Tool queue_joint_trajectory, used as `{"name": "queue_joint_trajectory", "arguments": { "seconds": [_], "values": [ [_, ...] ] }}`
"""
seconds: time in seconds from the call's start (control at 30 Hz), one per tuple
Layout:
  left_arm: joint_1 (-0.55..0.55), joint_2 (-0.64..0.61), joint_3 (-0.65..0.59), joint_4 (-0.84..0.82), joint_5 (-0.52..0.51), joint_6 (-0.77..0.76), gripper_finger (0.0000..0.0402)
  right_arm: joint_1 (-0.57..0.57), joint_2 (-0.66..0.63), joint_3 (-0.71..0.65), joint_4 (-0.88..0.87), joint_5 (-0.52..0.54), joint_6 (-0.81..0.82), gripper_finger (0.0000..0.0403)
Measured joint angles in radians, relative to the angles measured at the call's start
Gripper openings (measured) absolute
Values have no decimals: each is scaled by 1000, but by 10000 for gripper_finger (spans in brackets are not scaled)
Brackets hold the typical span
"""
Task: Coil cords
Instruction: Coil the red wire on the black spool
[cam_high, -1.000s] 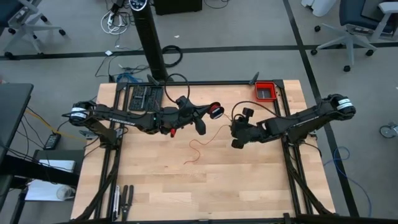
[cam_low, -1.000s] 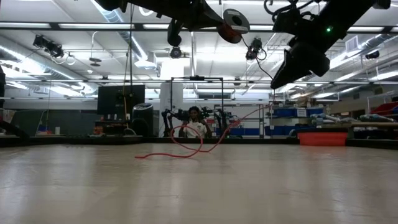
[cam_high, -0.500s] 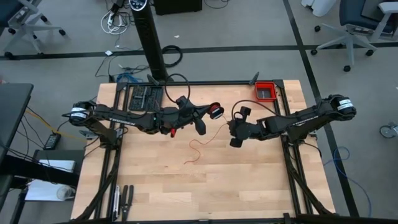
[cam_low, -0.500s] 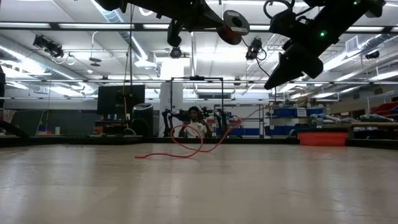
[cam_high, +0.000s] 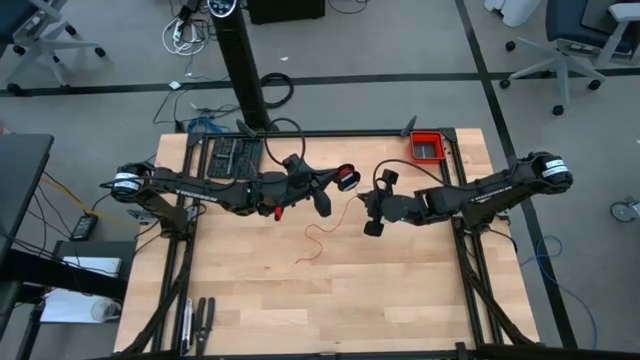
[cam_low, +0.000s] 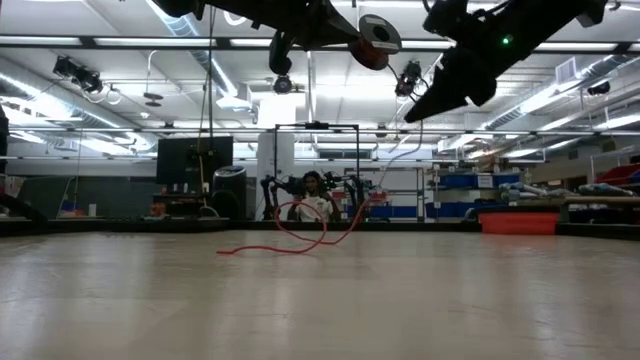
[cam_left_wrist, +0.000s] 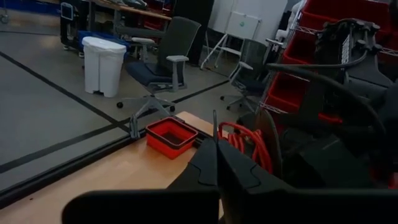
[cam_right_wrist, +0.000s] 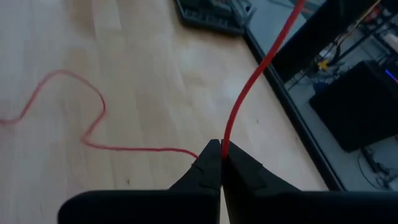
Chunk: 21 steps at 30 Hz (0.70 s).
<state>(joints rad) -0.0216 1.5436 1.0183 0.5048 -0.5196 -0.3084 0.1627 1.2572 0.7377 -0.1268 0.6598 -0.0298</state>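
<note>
Right gripper (cam_right_wrist: 220, 149) pinches red cord (cam_right_wrist: 93, 121) above table (cam_high: 260, 300) centre. Left gripper (cam_left_wrist: 216, 146) closed, holding the spool of red cord, hovering mid-table.

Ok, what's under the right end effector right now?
Bare wooden table, with the red cord trailing across it. The right end effector pinches that cord above the table; whatever lies directly beneath it is hidden.
</note>
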Motion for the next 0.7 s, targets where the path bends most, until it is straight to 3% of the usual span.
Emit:
{"name": "queue_joint_trajectory", "arguments": {
  "seconds": [0.2,0.47,0.7],
  "values": [
    [0,0,0,4,-39,-14,0,11,27,76,-4,0,-17,1],
    [0,0,0,-9,-63,-14,0,18,181,267,-52,-76,-109,1],
    [0,0,0,-16,-58,-13,0,25,198,375,-70,-101,-166,0]
  ]
}}
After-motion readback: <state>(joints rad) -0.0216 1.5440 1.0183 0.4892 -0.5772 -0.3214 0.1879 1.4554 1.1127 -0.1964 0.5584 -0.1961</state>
